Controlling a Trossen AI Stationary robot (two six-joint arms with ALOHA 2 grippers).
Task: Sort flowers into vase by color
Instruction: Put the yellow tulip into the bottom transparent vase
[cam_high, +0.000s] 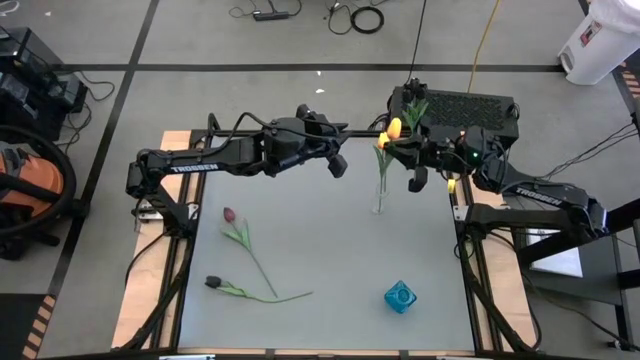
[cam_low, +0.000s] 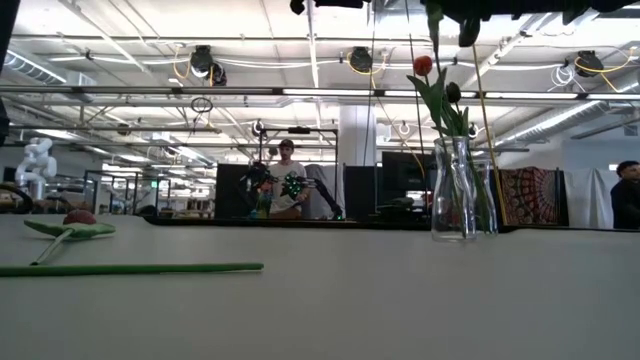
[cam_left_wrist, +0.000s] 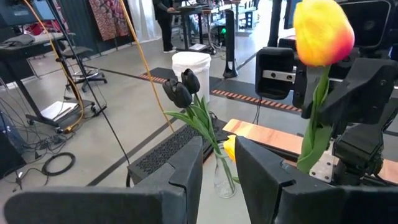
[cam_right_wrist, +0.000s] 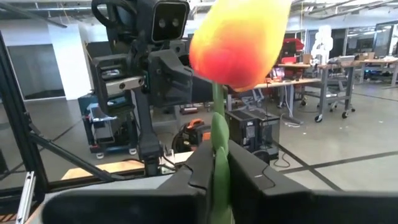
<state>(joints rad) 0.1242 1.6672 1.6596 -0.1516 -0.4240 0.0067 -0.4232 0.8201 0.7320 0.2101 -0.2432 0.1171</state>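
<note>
Right claw (cam_right_wrist: 214, 163) pinching a yellow tulip (cam_right_wrist: 239, 40) by its stem, hovering beside the vase (cam_high: 379, 192). Left claw (cam_high: 338, 164) hanging spread, empty. Probably light and floppy, so gripping high on the stem.

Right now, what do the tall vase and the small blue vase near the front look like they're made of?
The tall vase looks like clear, glossy glass: the stems and the room behind show through it. The small blue vase appears to be translucent teal glass or plastic with a faceted surface; the high view is too distant to tell which.
</note>
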